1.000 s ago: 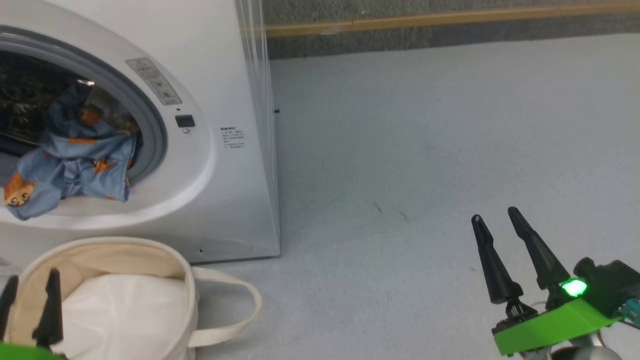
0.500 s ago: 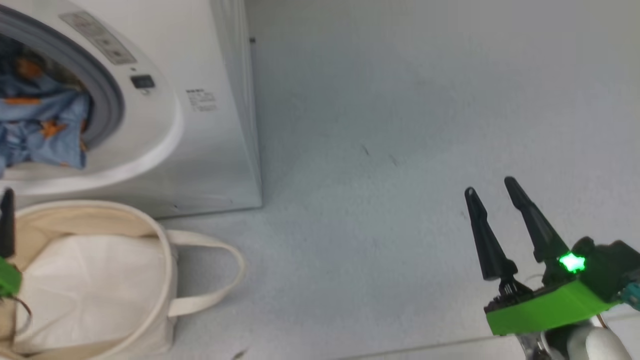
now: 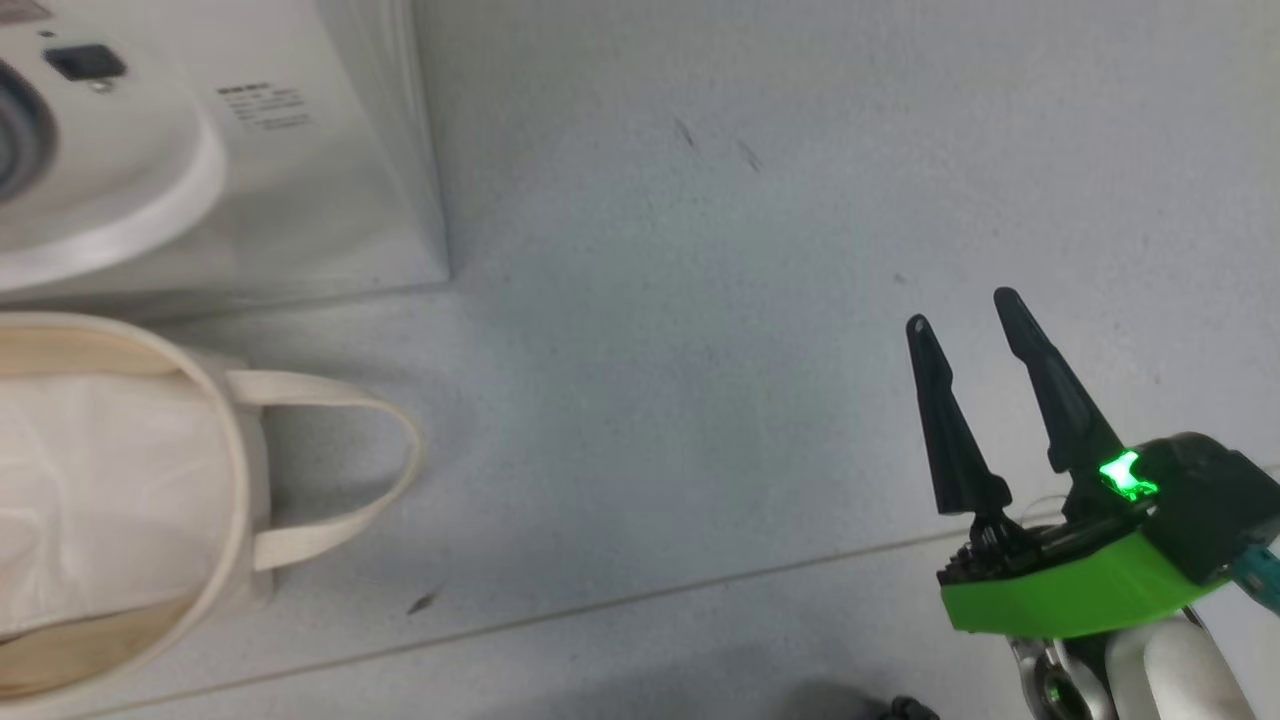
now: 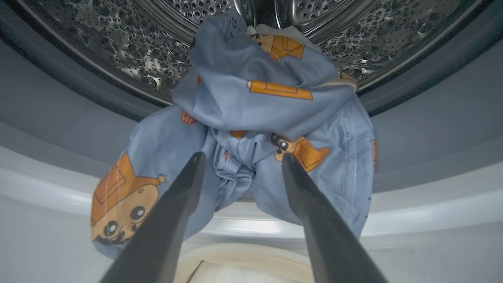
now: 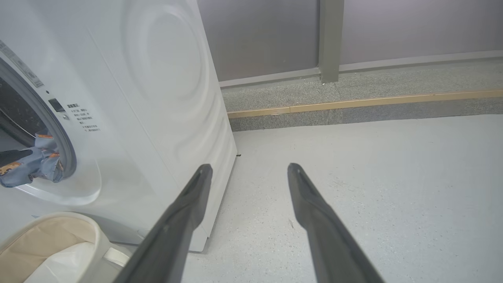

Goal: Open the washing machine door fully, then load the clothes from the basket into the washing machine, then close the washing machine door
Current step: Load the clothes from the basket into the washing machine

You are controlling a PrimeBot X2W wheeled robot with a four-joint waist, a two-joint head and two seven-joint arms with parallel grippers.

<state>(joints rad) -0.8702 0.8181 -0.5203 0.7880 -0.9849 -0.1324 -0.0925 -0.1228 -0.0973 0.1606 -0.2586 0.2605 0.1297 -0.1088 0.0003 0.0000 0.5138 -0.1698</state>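
The blue clothes (image 4: 275,106) with orange cartoon figures hang over the lip of the washing machine's porthole, partly inside the steel drum (image 4: 118,51). My left gripper (image 4: 242,157) is open just in front of them, a finger on each side of a hanging fold, holding nothing. In the right wrist view the washing machine (image 5: 157,98) shows the same clothes (image 5: 31,165) at its opening. The cream basket (image 3: 230,470) stands on the floor before the machine, its white pad showing. My right gripper (image 3: 962,311) is open and empty over bare floor, far to the right. The washing machine door is out of view.
Pale grey floor (image 3: 650,350) stretches right of the washing machine (image 3: 200,200). A raised grey kerb with a wooden strip (image 5: 353,104) and a wall post (image 5: 329,39) run behind. The basket's strap handle (image 3: 340,470) loops out to the right.
The head camera has swung down and to the right, so machine and basket slid to the picture's upper left and the left gripper left it. The right gripper stays open.
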